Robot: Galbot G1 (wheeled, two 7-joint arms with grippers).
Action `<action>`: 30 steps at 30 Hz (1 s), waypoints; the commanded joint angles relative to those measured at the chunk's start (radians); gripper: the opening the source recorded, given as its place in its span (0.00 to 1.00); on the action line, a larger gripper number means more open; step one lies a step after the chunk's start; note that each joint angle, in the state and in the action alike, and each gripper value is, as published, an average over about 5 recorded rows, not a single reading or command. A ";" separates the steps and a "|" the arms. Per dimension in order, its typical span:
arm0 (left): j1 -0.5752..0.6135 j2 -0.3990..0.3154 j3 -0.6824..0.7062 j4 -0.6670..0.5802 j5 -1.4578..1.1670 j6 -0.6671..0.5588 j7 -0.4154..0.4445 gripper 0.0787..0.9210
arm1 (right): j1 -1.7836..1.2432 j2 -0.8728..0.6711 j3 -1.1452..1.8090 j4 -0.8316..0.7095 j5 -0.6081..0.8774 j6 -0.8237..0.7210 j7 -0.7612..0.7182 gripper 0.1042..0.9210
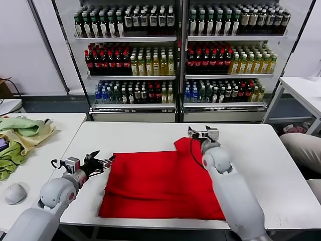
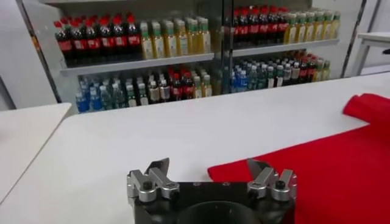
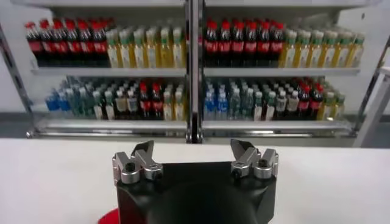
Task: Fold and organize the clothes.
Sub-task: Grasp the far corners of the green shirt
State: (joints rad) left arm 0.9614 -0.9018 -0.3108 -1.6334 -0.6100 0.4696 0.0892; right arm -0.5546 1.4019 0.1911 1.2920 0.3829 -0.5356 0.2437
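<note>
The red T-shirt (image 1: 160,183) lies folded into a rough rectangle on the white table (image 1: 125,135), with one sleeve sticking out at its far right corner; its print is hidden. My left gripper (image 1: 104,161) is open and empty at the shirt's left edge, low over the table. In the left wrist view the shirt's edge (image 2: 317,164) lies just ahead of that gripper (image 2: 209,165). My right gripper (image 1: 199,132) is open and empty above the far right sleeve. In the right wrist view this gripper (image 3: 192,148) faces the shelves, with a sliver of red (image 3: 108,217) below it.
Shelves of bottled drinks (image 1: 175,55) stand behind the table. A side table at the left holds pale green and yellowish cloths (image 1: 20,138) and a white mouse (image 1: 15,192). Another white table (image 1: 301,90) stands at the far right.
</note>
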 commanded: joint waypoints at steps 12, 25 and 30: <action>-0.138 -0.015 0.122 0.182 0.001 -0.011 0.095 0.88 | 0.067 0.062 -0.010 -0.212 -0.034 0.010 0.009 0.88; -0.146 -0.015 0.118 0.198 0.027 -0.010 0.084 0.88 | 0.044 0.068 -0.011 -0.203 -0.014 -0.002 0.027 0.88; -0.128 -0.018 0.124 0.192 0.047 -0.024 0.090 0.85 | 0.034 0.072 -0.004 -0.202 -0.011 0.002 0.028 0.80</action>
State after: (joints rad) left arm 0.8269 -0.9183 -0.1973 -1.4491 -0.5845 0.4576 0.1692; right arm -0.5209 1.4695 0.1857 1.1047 0.3699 -0.5301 0.2667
